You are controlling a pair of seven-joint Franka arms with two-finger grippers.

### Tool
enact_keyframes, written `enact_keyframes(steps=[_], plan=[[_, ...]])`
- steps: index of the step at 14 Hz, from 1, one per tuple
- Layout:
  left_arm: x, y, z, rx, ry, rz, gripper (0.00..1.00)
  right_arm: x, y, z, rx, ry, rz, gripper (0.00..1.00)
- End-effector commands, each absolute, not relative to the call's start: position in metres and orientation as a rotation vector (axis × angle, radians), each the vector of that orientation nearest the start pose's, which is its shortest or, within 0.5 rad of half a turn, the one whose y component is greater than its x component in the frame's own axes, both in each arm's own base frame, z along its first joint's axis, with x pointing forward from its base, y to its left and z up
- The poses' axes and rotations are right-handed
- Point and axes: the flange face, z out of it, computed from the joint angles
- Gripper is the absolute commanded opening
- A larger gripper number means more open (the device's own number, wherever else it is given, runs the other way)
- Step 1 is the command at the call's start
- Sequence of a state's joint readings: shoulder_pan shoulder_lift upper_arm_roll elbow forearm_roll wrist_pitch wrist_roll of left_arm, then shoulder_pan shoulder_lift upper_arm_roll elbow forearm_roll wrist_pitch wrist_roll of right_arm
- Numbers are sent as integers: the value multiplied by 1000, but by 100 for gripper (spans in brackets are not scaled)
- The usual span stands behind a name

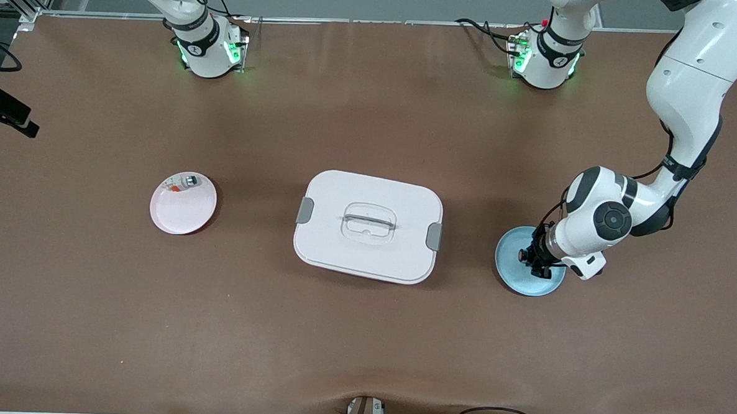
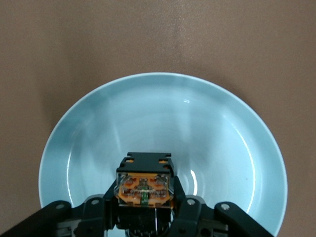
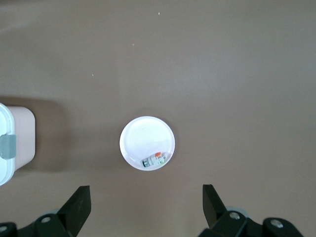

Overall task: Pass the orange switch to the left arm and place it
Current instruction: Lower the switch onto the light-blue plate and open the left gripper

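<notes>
The left gripper [image 2: 144,210], clamped on the small black-and-orange switch [image 2: 144,183], sits low over the pale blue round plate [image 1: 510,258]. The large white lidded box [image 1: 368,224] lies between it and the pink plate [image 1: 185,211], above which the right gripper [image 3: 145,207] waits, fingers spread and empty.

high front camera faces robots; wrist cameras look straight down.
</notes>
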State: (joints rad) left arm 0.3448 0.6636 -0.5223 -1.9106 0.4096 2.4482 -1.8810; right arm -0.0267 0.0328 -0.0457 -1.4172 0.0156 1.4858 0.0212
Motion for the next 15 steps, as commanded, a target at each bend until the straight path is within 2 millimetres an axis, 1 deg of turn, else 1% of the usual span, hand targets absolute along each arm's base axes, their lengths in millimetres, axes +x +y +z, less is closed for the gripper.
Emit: enact_keyframes(steps=[1,5,8,9,10,11,12,13,14,15], plan=[[619,-97,181,-2355,-2122,43,0,540,-36,670,-3141,148,-108,100],[620,-96,178,-2361,-2109,34,0,541,-34,674,-3141,143,-125,100],[620,-96,177,-2370,-2106,28,8,540,-33,678,-3134,149,-118,100],[620,-95,178,-2372,-2107,23,13,540,-33,680,-3130,141,-118,100],[620,-96,176,-2371,-2106,27,27,537,-32,680,-3126,140,-87,100],[620,-96,176,-2371,-2106,27,48,534,-31,677,-3127,144,-39,100],[620,-97,176,-2374,-2103,26,67,532,-32,676,-3126,149,-8,100],[620,-99,176,-2382,-2097,21,75,531,-32,678,-3125,146,-10,100],[625,-100,179,-2389,-2103,11,84,531,-31,678,-3124,143,-8,100],[628,-100,175,-2387,-2110,18,100,530,-31,676,-3123,157,14,100]])
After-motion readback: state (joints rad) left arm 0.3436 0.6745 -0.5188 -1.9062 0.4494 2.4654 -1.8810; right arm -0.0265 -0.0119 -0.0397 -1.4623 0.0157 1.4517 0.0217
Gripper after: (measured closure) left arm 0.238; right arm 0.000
